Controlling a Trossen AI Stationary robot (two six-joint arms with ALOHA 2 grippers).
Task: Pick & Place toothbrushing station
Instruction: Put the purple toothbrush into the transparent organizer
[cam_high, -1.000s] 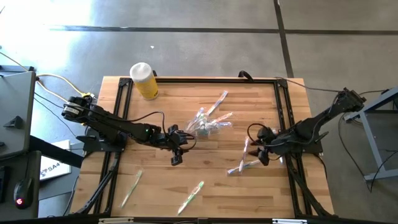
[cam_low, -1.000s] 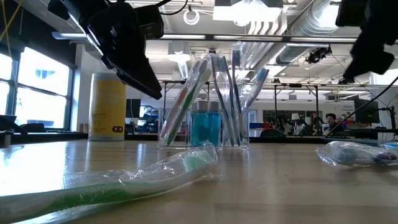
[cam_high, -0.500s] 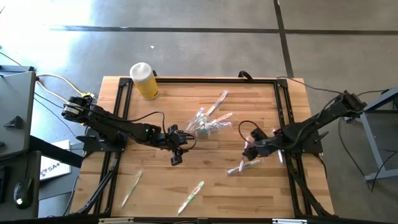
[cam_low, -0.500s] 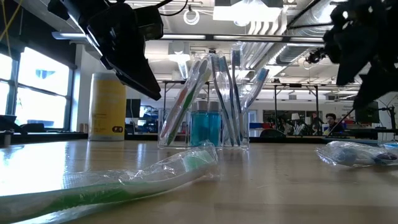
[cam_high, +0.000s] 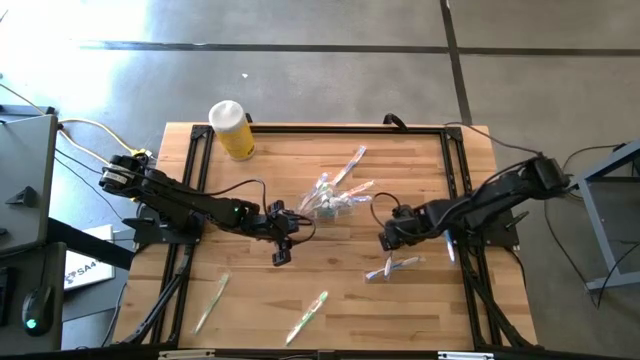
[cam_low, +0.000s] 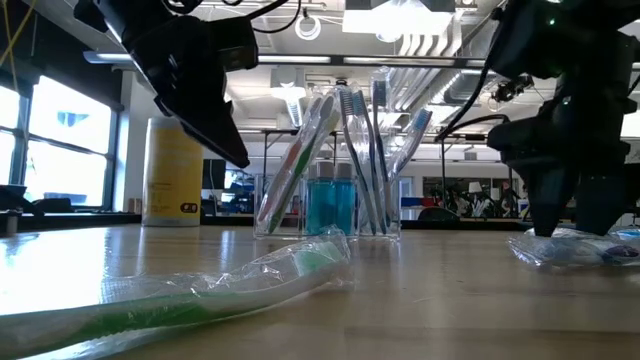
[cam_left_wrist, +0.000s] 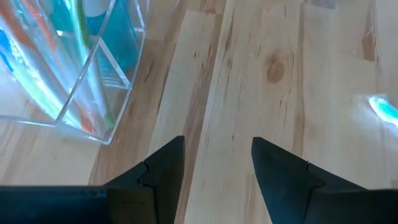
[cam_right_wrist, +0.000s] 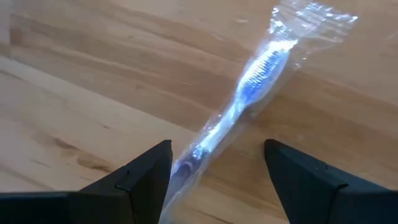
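The clear container (cam_high: 330, 200) stands mid-table with several toothbrushes and teal-ended tubes upright in it (cam_low: 335, 165). My left gripper (cam_high: 283, 252) hovers open just left of it, above the bare wood (cam_left_wrist: 217, 162). My right gripper (cam_high: 388, 240) points down, open, low over a blue toothbrush in a clear wrapper (cam_right_wrist: 249, 81) that lies flat on the table. Its fingers stand on either side of the handle end, and I see no touch. Another wrapped toothbrush (cam_high: 395, 266) lies just in front of it.
A yellow bottle with a white cap (cam_high: 232, 128) stands at the far left corner. Loose wrapped toothbrushes lie at the near edge (cam_high: 212, 300) (cam_high: 307, 315) and to the right of the container (cam_high: 352, 163). A black frame (cam_high: 195, 160) borders the wooden table.
My right gripper has come down and rolled about its own axis. It now stands low over the wrapped blue toothbrush. Its fingers have stayed open.
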